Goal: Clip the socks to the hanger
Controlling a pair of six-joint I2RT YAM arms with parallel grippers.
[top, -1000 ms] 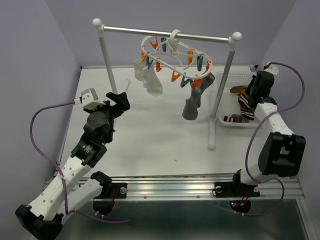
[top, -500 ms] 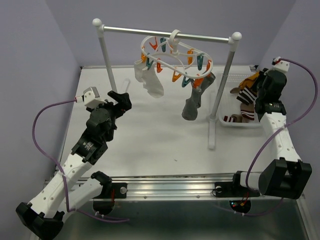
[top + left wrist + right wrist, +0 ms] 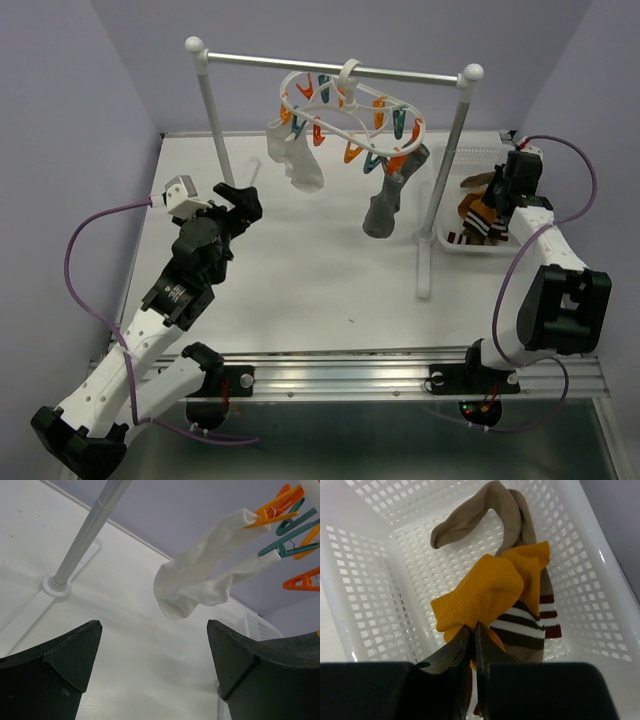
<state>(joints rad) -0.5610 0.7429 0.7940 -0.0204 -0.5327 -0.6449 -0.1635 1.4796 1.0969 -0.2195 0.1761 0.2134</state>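
Two socks hang clipped on the hanger (image 3: 345,110): one white sock (image 3: 200,580) and one grey sock (image 3: 385,205). Three more (mustard sock (image 3: 485,595), beige sock (image 3: 470,517), striped sock (image 3: 525,625)) lie in the white basket (image 3: 370,580) at the desk's (image 3: 300,280) far right corner. The right hand (image 3: 472,628) pinches the mustard one. The left hand (image 3: 152,630) gapes empty, clear of the white sock. The desk is white, the walls (image 3: 60,100) lilac.
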